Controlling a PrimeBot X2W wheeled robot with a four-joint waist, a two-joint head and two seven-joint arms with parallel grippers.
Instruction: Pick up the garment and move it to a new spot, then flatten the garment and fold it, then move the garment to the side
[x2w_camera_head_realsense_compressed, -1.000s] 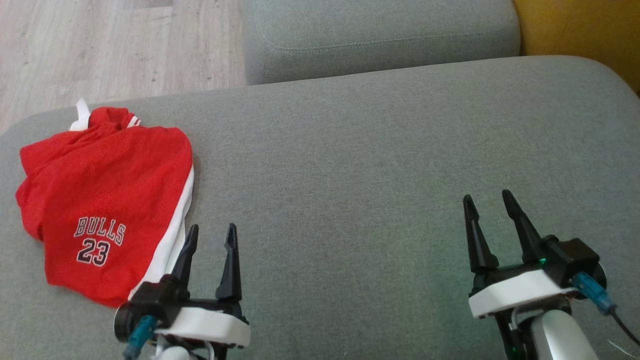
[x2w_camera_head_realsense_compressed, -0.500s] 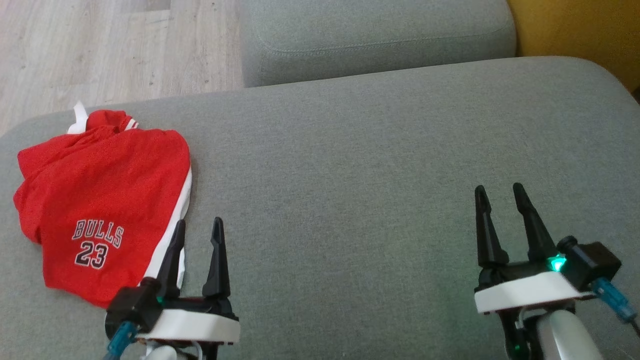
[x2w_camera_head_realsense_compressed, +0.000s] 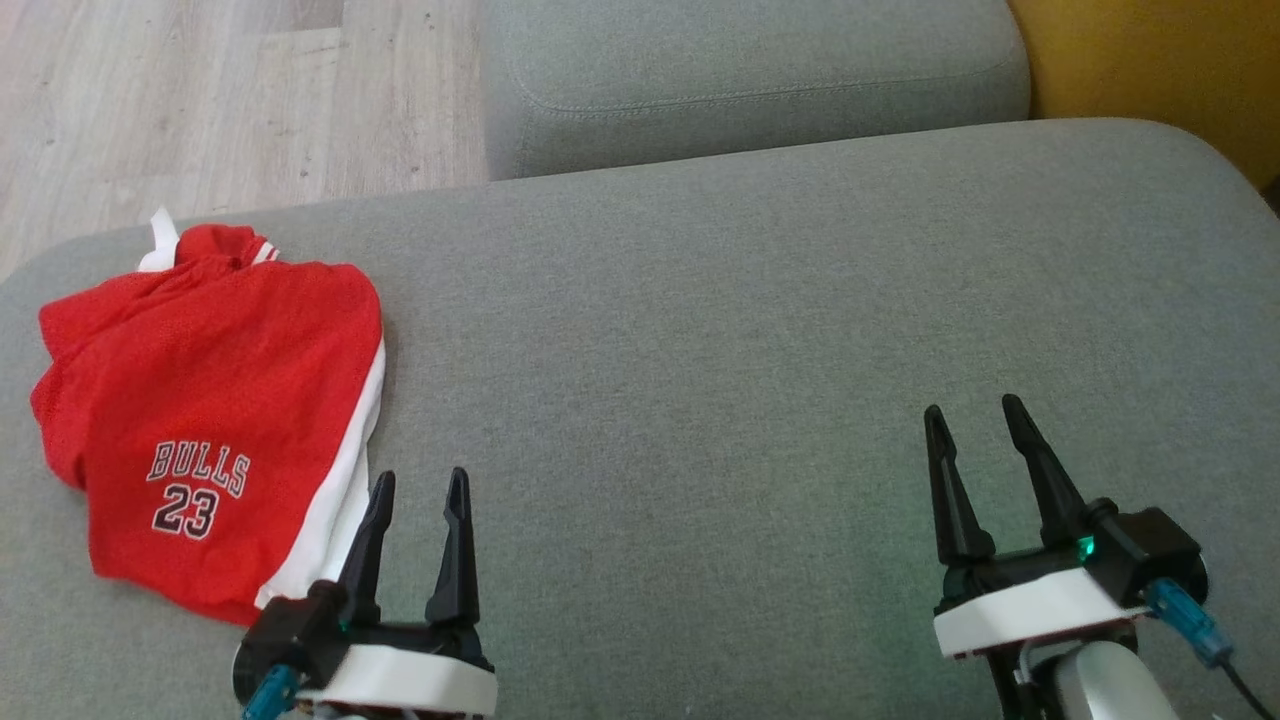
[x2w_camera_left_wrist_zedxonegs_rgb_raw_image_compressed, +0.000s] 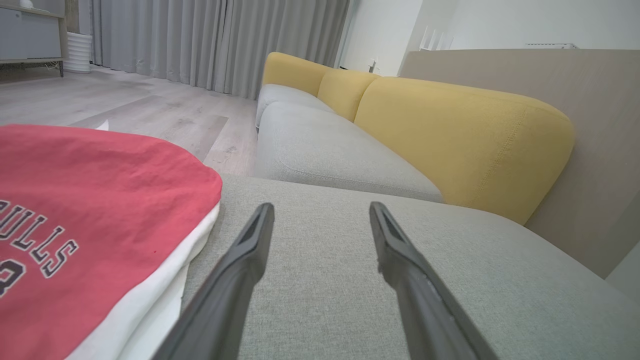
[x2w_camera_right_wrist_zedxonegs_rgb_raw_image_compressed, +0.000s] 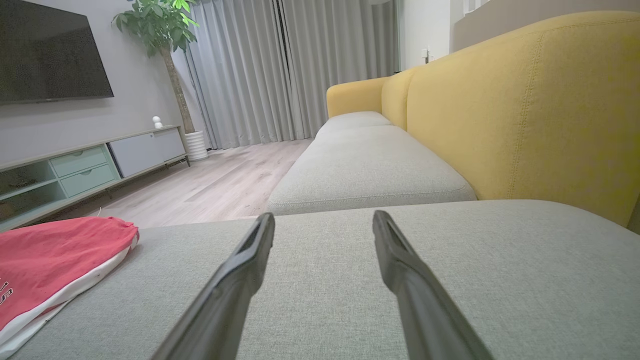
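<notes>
The garment (x2w_camera_head_realsense_compressed: 210, 420) is red with white trim and "BULLS 23" lettering, lying folded at the left end of the grey sofa cushion (x2w_camera_head_realsense_compressed: 700, 350). The left wrist view has the garment (x2w_camera_left_wrist_zedxonegs_rgb_raw_image_compressed: 90, 210) at its left, and it sits low on the left in the right wrist view as well (x2w_camera_right_wrist_zedxonegs_rgb_raw_image_compressed: 55, 260). My left gripper (x2w_camera_head_realsense_compressed: 420, 482) stands open just right of the garment's near white edge, holding nothing. My right gripper (x2w_camera_head_realsense_compressed: 972, 410) stands open and bare over the cushion's right part, far from the garment. Each wrist view looks along its own spread fingers (x2w_camera_left_wrist_zedxonegs_rgb_raw_image_compressed: 240, 260) (x2w_camera_right_wrist_zedxonegs_rgb_raw_image_compressed: 240, 265).
A second grey seat cushion (x2w_camera_head_realsense_compressed: 750, 70) lies beyond, with yellow backrests (x2w_camera_left_wrist_zedxonegs_rgb_raw_image_compressed: 450, 135) to the right. Wooden floor (x2w_camera_head_realsense_compressed: 200, 100) lies past the cushion's far left edge. A TV unit (x2w_camera_right_wrist_zedxonegs_rgb_raw_image_compressed: 75, 165), a potted plant (x2w_camera_right_wrist_zedxonegs_rgb_raw_image_compressed: 165, 30) and curtains stand across the room.
Both grippers moved away and then drew back toward the near edge, staying open. The garment has not moved.
</notes>
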